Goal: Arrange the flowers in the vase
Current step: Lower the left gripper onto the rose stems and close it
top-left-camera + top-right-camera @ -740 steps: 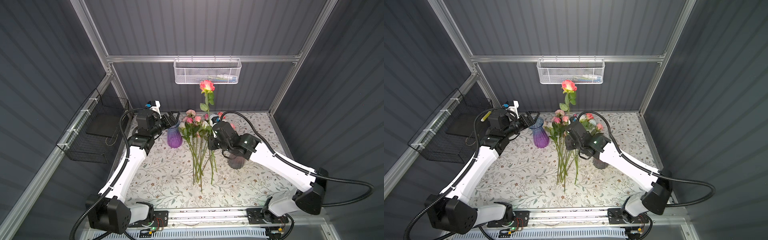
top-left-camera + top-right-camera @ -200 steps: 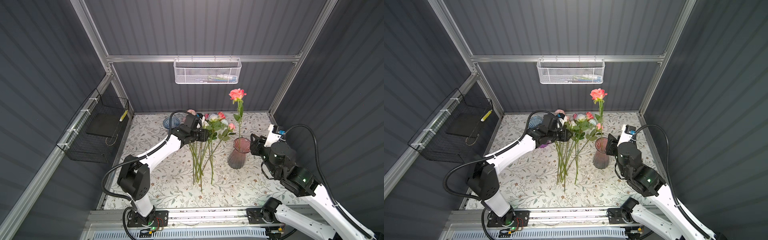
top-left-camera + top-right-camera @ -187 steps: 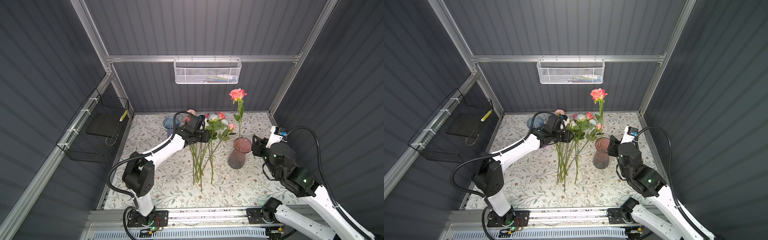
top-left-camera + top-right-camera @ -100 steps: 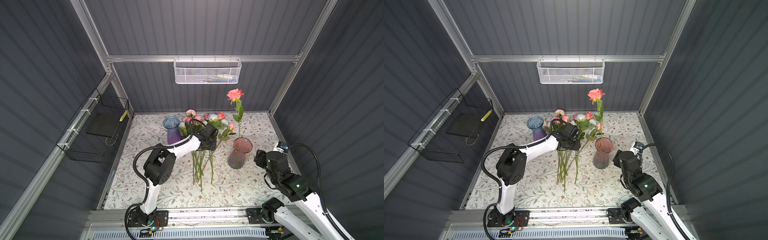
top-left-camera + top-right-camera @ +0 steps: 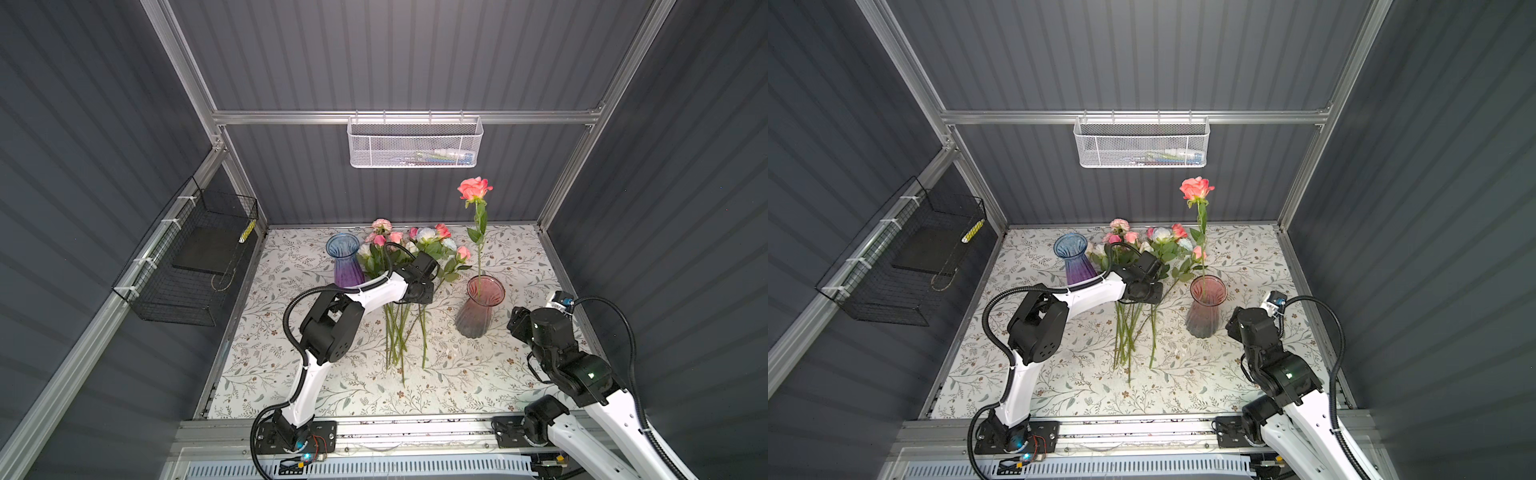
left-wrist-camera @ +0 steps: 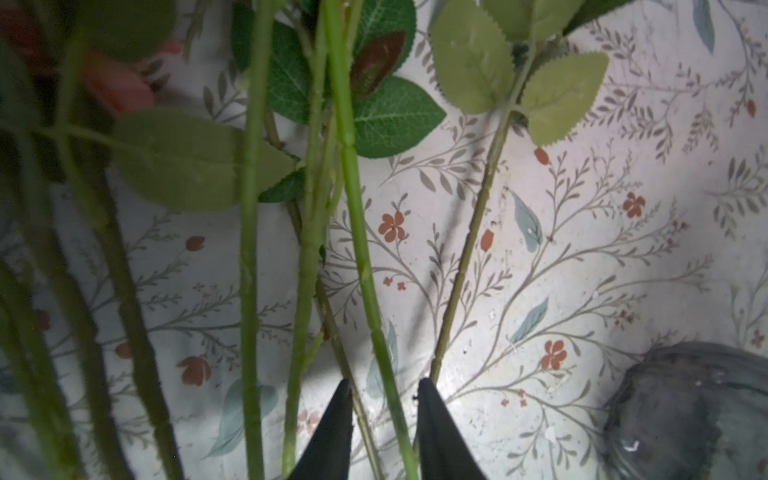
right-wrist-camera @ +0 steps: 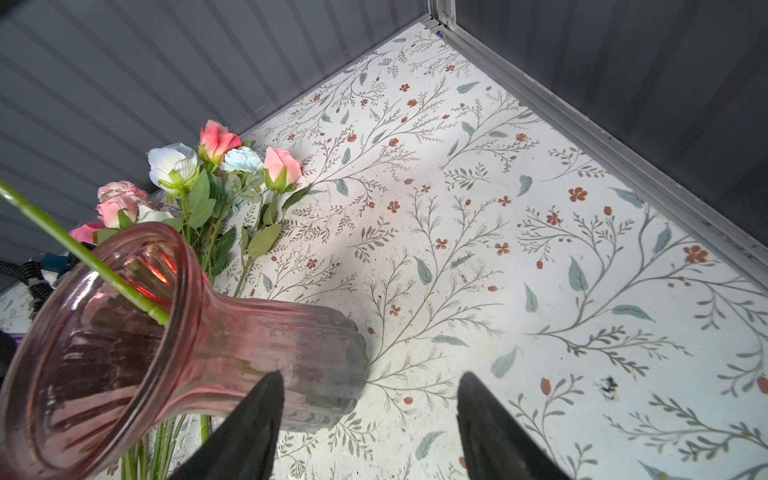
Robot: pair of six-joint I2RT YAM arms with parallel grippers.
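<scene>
Lying on the desk (image 5: 478, 374) in both top views, pink, coral, white and pale-blue flowers (image 5: 426, 245) share crossed green stems; one coral rose (image 5: 473, 189) stands in the pink vase (image 5: 476, 316).
Left wrist: left tool (image 6: 384, 399) narrowly spread astride a stem (image 6: 362, 257), not pinching.
Right wrist: right tool (image 7: 370, 376) wide apart, empty, beside the pink vase.

pink vase (image 7: 257, 332), stem (image 7: 83, 253) inside, flowers (image 7: 208, 174) nearby

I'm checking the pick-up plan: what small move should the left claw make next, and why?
Probably close the left claw: its jaws straddle one thin green flower stem, with a gap showing on each side, so nothing seems gripped yet.
</scene>
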